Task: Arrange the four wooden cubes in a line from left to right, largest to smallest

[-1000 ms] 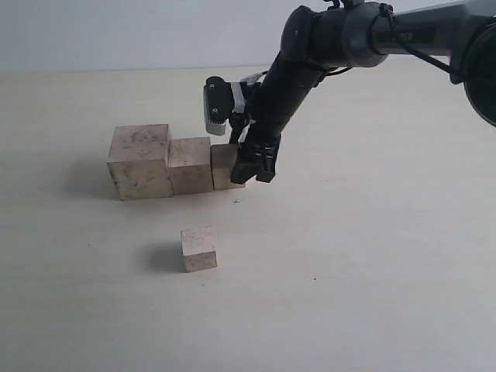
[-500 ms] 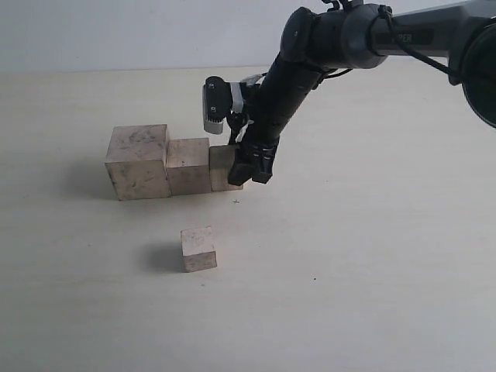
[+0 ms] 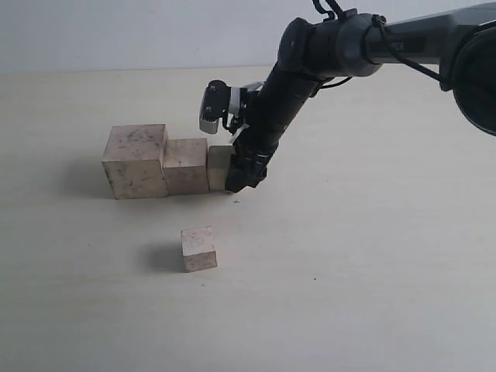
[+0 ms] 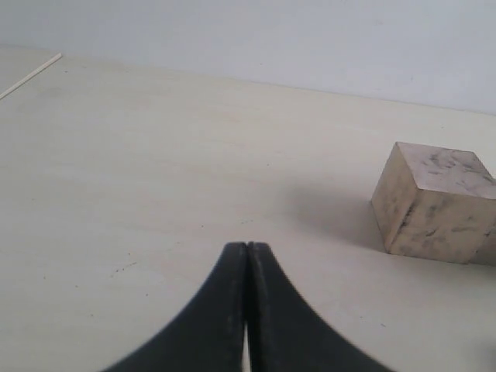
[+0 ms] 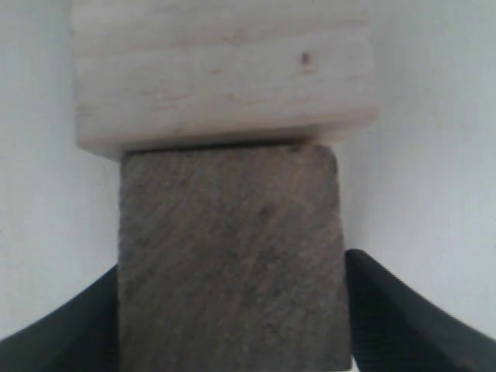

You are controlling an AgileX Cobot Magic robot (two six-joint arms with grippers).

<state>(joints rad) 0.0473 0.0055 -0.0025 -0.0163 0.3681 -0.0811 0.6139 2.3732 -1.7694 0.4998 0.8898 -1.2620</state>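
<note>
While right gripper (image 3: pixel 243 175) opens around third cube (image 3: pixel 218 166) in row, left gripper (image 4: pixel 246 267) pinched together

Colour rundown: the biggest cube (image 3: pixel 136 161) on the left is pale beige wood with grey-dark speckles and smudges. The second cube (image 3: pixel 184 165) is the same beige, a touch warmer. The third cube (image 3: pixel 218 167) looks duller, grey-brown with slanted grain in the right wrist view. The loose cube (image 3: pixel 198 248) nearer is pale beige too. The table (image 3: pixel 372 256) is cream and the wall (image 3: pixel 116 31) pale grey-blue. The right gripper (image 3: pixel 246 172) and left gripper (image 4: pixel 246 256) are black, and the wrist camera (image 3: pixel 213 110) is whitish-grey.
</note>
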